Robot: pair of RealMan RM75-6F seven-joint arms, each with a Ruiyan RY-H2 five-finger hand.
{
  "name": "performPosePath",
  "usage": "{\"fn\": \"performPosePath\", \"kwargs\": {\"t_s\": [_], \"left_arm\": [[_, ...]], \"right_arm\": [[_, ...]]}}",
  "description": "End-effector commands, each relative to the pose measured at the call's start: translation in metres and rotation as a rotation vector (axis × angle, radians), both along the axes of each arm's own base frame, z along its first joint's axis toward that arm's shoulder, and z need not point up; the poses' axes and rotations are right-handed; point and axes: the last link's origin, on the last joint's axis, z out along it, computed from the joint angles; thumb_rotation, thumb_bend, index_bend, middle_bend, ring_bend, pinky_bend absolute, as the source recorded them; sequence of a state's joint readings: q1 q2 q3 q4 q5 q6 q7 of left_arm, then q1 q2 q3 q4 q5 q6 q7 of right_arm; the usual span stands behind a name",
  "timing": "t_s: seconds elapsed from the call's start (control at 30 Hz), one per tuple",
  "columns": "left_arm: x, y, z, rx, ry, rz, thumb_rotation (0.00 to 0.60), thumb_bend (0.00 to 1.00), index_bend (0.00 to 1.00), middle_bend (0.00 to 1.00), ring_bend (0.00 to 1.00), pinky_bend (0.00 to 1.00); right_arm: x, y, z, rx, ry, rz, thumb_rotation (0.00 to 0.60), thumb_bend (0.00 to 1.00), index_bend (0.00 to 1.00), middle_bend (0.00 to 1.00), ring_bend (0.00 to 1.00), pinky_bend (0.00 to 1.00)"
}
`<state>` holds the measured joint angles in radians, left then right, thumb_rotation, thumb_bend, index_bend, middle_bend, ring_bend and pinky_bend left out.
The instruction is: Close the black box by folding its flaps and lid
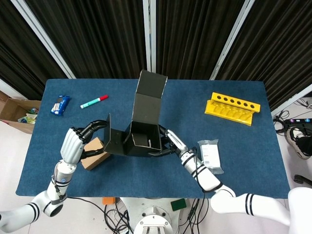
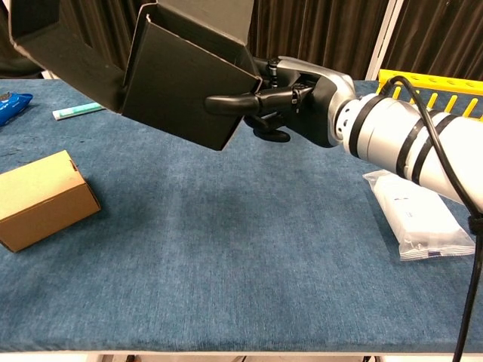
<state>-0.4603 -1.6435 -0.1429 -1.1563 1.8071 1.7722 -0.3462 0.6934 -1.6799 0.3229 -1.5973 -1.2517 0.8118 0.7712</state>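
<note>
The black box (image 1: pixel 142 139) is held off the table and tilted, its mouth open. Its lid (image 1: pixel 148 95) stands upright and its left flap (image 1: pixel 115 140) is spread outward. My right hand (image 1: pixel 168 142) grips the box's right wall; in the chest view the right hand (image 2: pixel 283 98) has a finger along the box (image 2: pixel 181 83). My left hand (image 1: pixel 78 144) is raised just left of the flap with its fingers spread and holds nothing. Whether its fingertips touch the flap I cannot tell.
A brown cardboard box (image 2: pixel 45 200) lies under my left hand. A white packet (image 2: pixel 413 215) lies at the right, a yellow rack (image 1: pixel 233 108) at the back right. A marker (image 1: pixel 94 101) and a blue snack pack (image 1: pixel 60 104) lie at the back left.
</note>
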Motion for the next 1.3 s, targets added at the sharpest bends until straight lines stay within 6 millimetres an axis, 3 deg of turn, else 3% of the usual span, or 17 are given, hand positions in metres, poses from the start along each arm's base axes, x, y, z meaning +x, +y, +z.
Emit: {"fn": "performPosePath", "kwargs": {"t_s": [0.03,0.33,0.8,1.0,1.13,1.3], "left_arm": [[0.003,0.0,0.002,-0.011,-0.015,-0.013,0.6,0.02,0.26,0.29,0.82,1.0],[0.015,0.001,0.002,-0.067,-0.005,-0.078,0.6,0.02,0.3,0.31,0.82,1.0],[0.02,0.016,0.01,-0.045,0.275,-0.194,0.6,0.0,0.38,0.32,0.83,1.0],[0.023,0.017,0.006,-0.058,0.318,-0.212,0.6,0.0,0.41,0.33,0.82,1.0],[0.023,0.019,0.006,-0.065,0.334,-0.219,0.6,0.0,0.42,0.38,0.82,1.0],[0.024,0.021,-0.002,-0.08,0.346,-0.216,0.6,0.0,0.42,0.39,0.82,1.0]], "right_arm": [[-0.001,-0.001,0.0,-0.002,-0.001,-0.006,0.6,0.18,0.42,0.47,0.82,1.0],[0.0,-0.003,-0.001,0.006,0.01,-0.003,0.6,0.18,0.41,0.47,0.82,1.0],[0.008,-0.007,-0.001,-0.014,0.128,0.13,0.6,0.18,0.39,0.45,0.82,1.0],[0.01,-0.009,-0.002,-0.015,0.122,0.126,0.6,0.18,0.39,0.45,0.82,1.0],[0.008,-0.01,-0.002,-0.008,0.117,0.128,0.6,0.09,0.36,0.44,0.82,1.0],[0.006,-0.012,-0.003,-0.014,0.116,0.127,0.6,0.09,0.35,0.44,0.82,1.0]]}}
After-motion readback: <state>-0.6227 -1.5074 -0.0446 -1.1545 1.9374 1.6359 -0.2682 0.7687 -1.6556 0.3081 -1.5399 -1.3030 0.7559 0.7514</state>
